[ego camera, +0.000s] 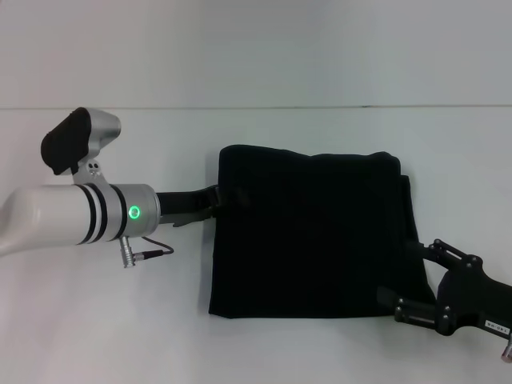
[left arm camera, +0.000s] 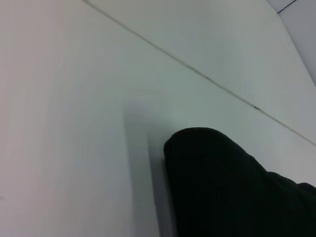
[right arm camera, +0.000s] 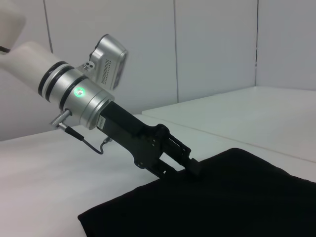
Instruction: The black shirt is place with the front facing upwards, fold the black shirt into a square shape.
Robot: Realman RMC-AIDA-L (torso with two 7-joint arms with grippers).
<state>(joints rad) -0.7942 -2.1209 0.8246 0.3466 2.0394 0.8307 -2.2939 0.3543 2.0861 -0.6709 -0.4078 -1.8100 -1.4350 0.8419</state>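
Head overhead, wrists low, all sharing black shirt [ego camera: 308, 236]

No lettering shows on the folded shirt [ego camera: 308, 236]; the label on the right gripper [ego camera: 416, 280], at four o'clock, is unreadable.

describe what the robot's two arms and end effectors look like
The left arm is white and silver with black bands, a green light, a thin cable, a black-capped wrist camera and a black end effector. The right end effector is a black linkage with a small white label.
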